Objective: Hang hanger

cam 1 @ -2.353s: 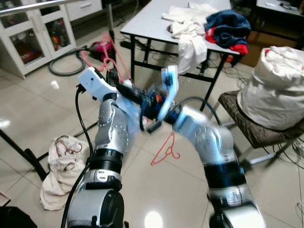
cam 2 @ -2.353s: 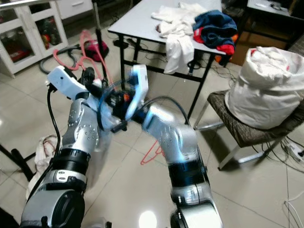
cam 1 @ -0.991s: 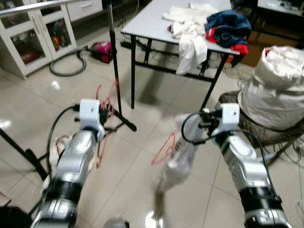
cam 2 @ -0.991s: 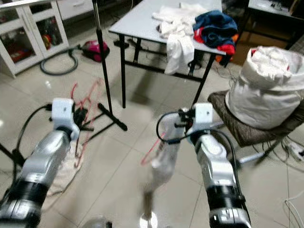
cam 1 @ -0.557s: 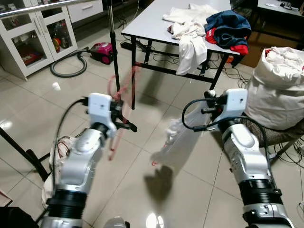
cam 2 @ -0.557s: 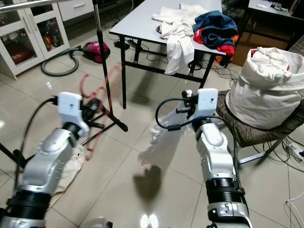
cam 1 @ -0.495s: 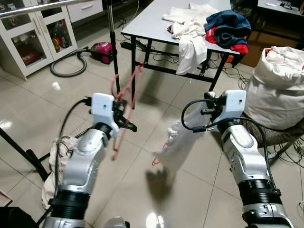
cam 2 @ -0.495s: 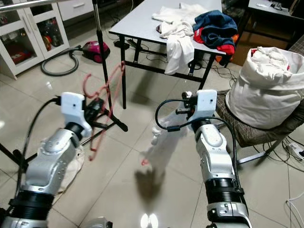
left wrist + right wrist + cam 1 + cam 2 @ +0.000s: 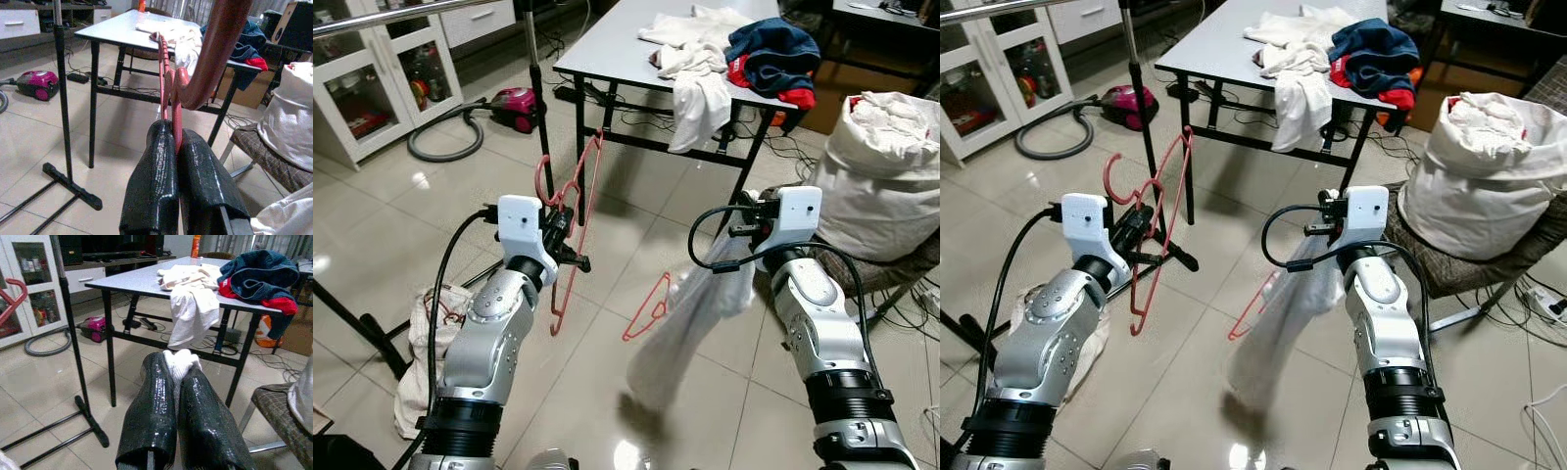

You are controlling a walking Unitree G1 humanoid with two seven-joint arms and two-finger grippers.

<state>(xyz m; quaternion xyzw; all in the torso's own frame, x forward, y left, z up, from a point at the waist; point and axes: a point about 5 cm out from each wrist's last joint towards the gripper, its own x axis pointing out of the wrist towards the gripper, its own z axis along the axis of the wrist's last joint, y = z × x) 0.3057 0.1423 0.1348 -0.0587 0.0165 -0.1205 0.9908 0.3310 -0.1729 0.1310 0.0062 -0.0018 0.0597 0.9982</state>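
left tool (image 9: 175, 147) pinching red hanger (image 9: 576, 211), now held lower beside rack pole (image 9: 534, 69) | right tool (image 9: 177, 377) clamping white garment (image 9: 690, 313), now drooping floorward, probably still swinging | second hanger (image 9: 649, 308) lying on floor | hanging still pending

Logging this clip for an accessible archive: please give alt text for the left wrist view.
The left pincer is shut on a thin red plastic clothes hanger, whose hook curves up close to the camera. Beyond stand a black metal pole stand on the pale tiled floor and a grey table piled with clothes.
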